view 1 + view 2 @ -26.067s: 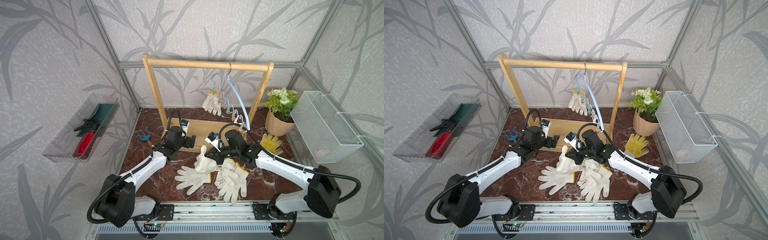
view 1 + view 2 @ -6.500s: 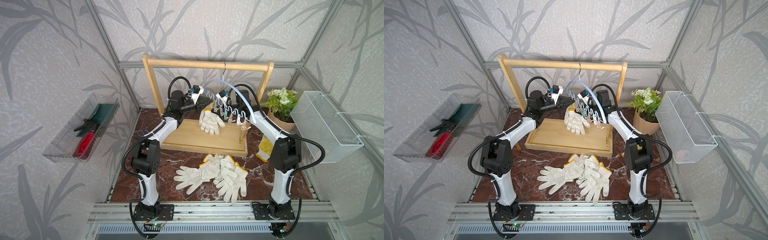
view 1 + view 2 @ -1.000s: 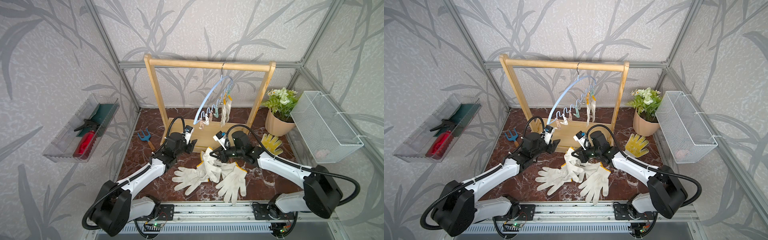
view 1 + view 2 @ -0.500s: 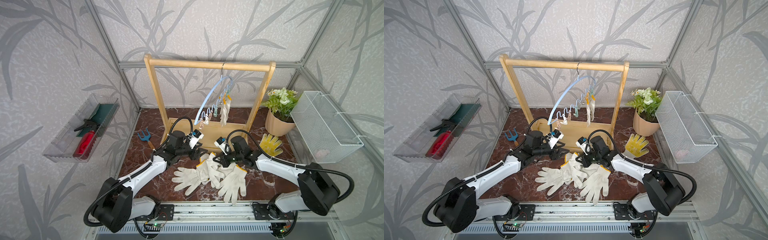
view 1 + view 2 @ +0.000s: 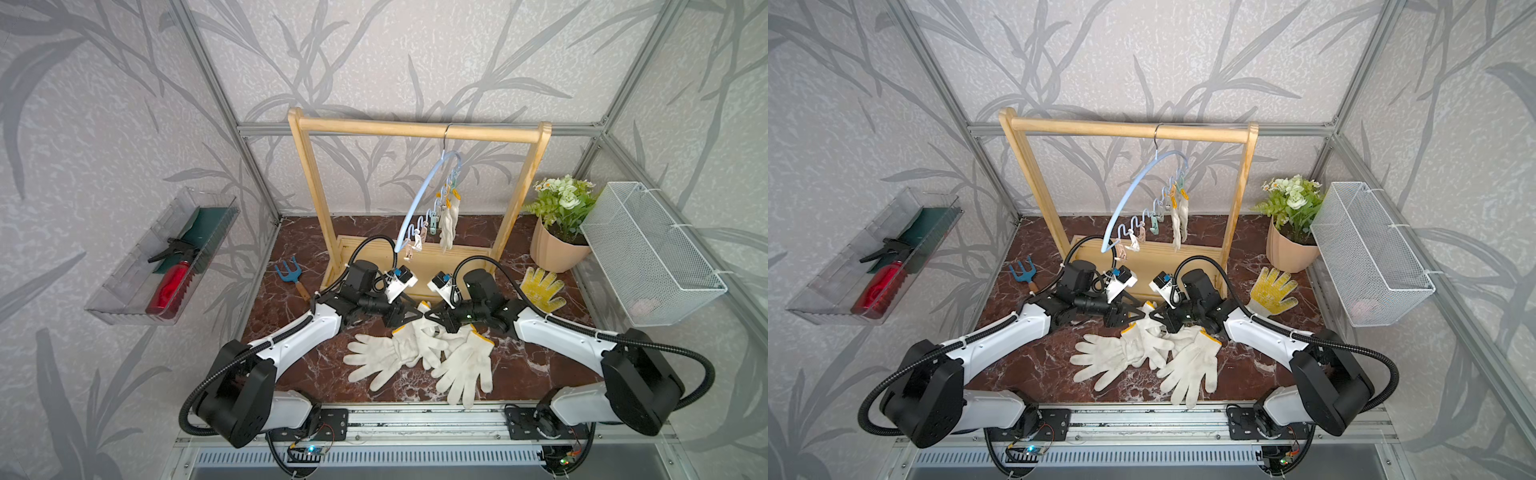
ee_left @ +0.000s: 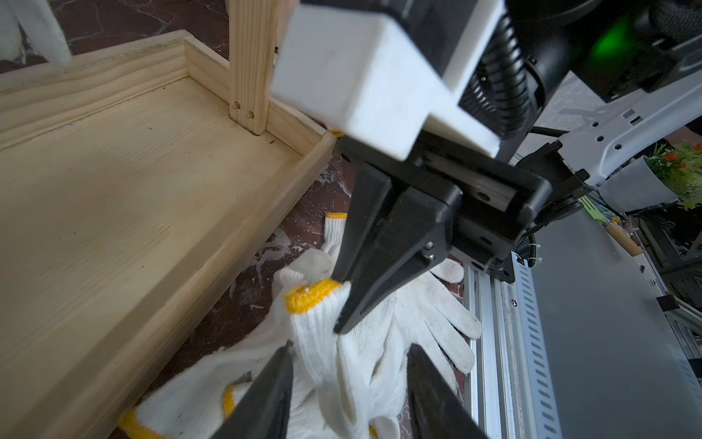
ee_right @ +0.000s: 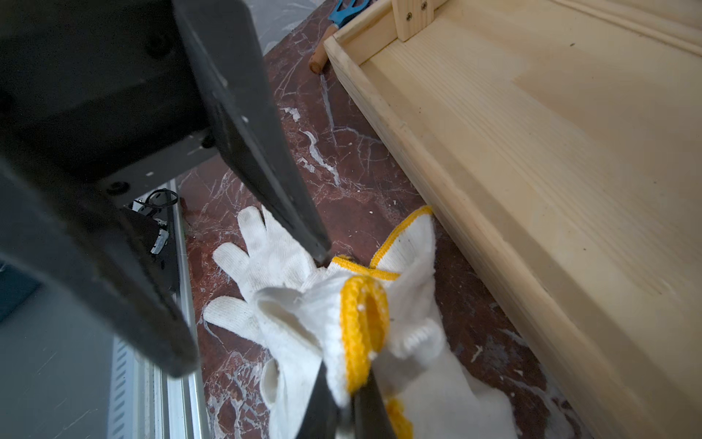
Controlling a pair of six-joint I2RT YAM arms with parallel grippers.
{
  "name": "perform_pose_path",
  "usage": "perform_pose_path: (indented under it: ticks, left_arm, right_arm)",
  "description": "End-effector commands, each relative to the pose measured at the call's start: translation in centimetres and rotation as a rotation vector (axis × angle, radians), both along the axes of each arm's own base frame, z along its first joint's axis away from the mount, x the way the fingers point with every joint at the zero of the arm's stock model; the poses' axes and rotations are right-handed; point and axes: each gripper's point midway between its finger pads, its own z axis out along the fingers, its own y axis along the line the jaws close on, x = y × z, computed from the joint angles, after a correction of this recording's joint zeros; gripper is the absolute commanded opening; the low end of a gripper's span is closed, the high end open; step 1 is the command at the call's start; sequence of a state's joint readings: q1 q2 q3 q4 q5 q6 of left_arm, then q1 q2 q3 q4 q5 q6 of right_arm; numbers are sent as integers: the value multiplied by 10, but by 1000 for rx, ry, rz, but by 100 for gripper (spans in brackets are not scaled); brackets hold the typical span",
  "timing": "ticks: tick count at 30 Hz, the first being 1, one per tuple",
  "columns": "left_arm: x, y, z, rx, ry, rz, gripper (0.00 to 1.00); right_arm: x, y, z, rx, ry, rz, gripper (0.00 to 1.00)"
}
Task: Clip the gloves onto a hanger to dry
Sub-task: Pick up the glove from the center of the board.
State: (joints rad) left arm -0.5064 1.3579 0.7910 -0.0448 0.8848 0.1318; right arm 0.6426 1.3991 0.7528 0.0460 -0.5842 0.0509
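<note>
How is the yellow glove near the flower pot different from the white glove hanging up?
The yellow glove is bright yellow with a pattern, while the hanging glove is plain off-white. The yellow glove lies spread out flat on the table, but the hanging glove dangles straight down from a clip on the blue hanger. Both are work gloves.

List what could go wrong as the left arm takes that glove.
1. The right end effector pinches the glove by its yellow cuff, right between the open fingers of the left end effector. Closing could catch the right's tip rather than cloth.
2. That glove trails onto the pile of gloves, so lifting may drag another along.
3. The hanger hangs tilted on the rack, and clipping may set it swinging.
</note>
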Motion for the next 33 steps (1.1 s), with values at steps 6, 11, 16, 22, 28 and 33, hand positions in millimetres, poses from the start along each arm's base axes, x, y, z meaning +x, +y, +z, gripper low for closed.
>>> perform_pose_path:
  ticks: [6, 11, 16, 22, 28, 33]
  left_arm:
    - [8, -10, 6, -4, 11, -20, 33]
    - [8, -11, 12, -27, -4, -15, 17]
    - [9, -9, 18, -39, -35, 2, 0]
    - [-1, 1, 32, -73, -135, 16, 0]
    - [-9, 7, 51, -151, -252, 31, 0]
    - [-3, 11, 64, -202, -323, 82, 0]
  right_arm:
    - [-5, 12, 34, 101, -92, 77, 0]
    - [-3, 11, 29, 89, -88, 69, 2]
    - [3, 7, 18, 58, -74, 28, 37]
    - [3, -2, 32, 253, -17, 29, 69]
    - [-3, 6, 51, 406, 32, 115, 74]
    - [-6, 15, 69, 544, 64, 193, 71]
